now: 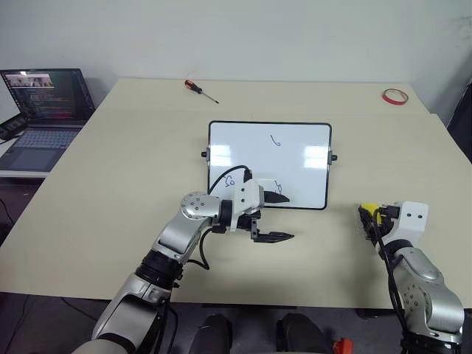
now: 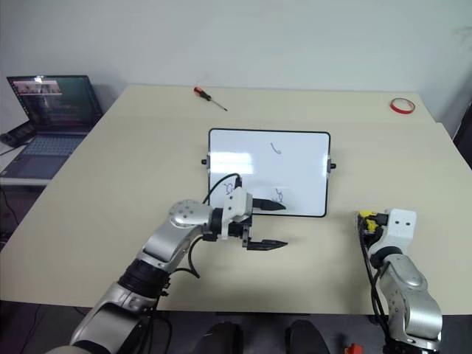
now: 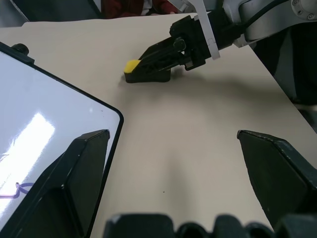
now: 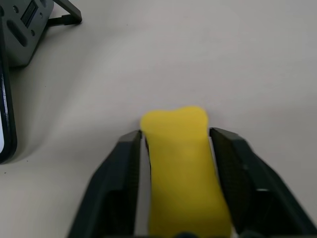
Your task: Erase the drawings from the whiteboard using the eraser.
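The right gripper (image 4: 176,148) has its two black fingers pressed in on the flanks of the yellow eraser (image 4: 181,173), which bulges and pinches at the waist between them; in the left eye view this sits at the lower right of the frame, on the beige table (image 1: 110,162), well apart from the whiteboard (image 1: 295,158) at the centre. The eraser still looks to be resting on the table rather than lifted. The left gripper (image 1: 271,217) hangs at the board's lower edge with its fingers spread wide and nothing between them, one finger over the white surface and the other beyond the black frame. Three blue drawings remain: one in the board's upper middle (image 1: 276,139), one at the lower left (image 1: 229,180) and one at the lower middle (image 1: 277,184), beside the left gripper's upper finger. The main risk, as I judge it, is the soft eraser: squeezed this hard it may twist or squirt out when lifted or pressed flat against the board. The board looks light and unheld, so a sideways wipe could push it across the table. The left gripper also sits close to the two lower scribbles, so the arms could collide there. A screwdriver (image 1: 200,90), red tape ring (image 1: 395,96) and laptop (image 1: 40,118) lie far off.
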